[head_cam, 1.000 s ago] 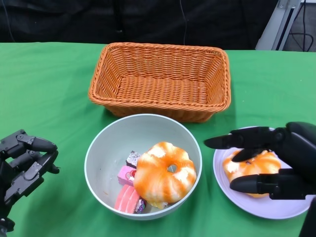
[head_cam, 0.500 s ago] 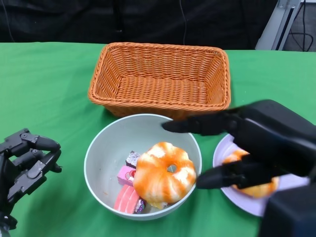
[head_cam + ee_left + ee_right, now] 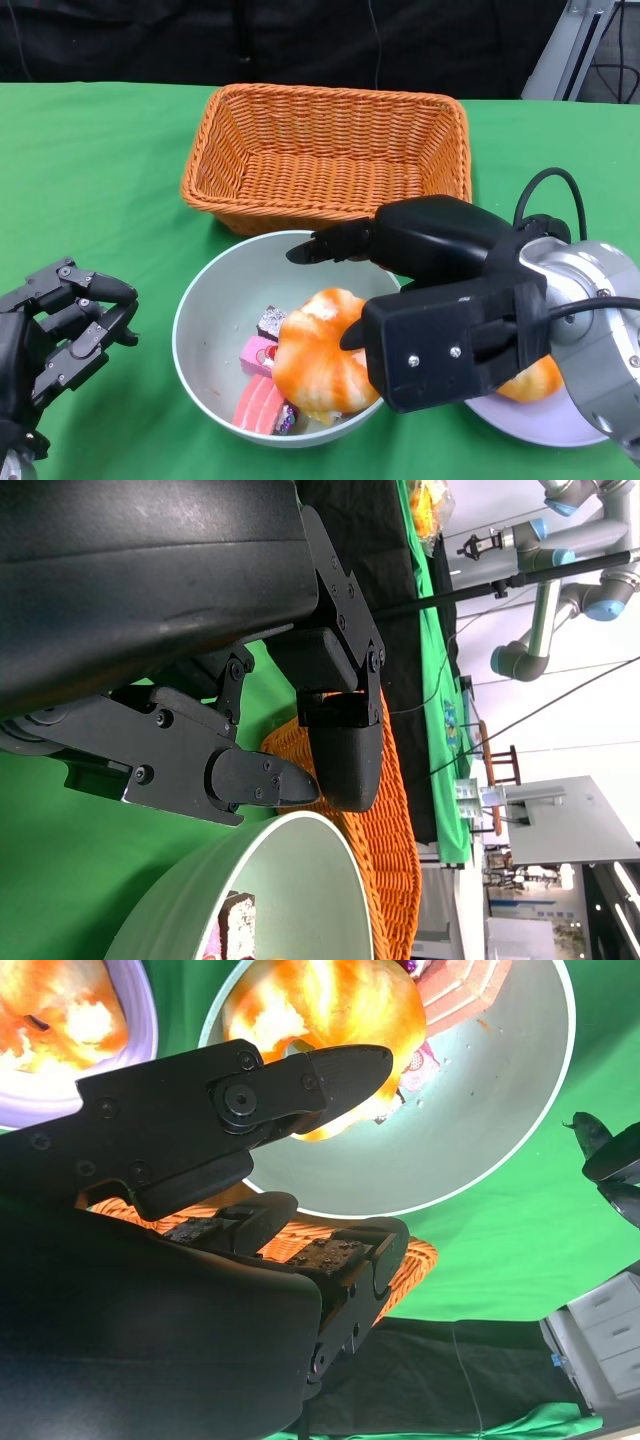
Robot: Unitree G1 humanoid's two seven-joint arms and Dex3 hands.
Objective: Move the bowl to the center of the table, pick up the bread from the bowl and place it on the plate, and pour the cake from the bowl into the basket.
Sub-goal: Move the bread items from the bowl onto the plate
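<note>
A ring-shaped orange bread (image 3: 318,355) lies in the pale bowl (image 3: 215,300) with small cake pieces (image 3: 258,375). The right hand (image 3: 400,290) hovers over it, fingers spread, holding nothing. The bread looks soft and light; grip gently across its puffy sides.
</note>
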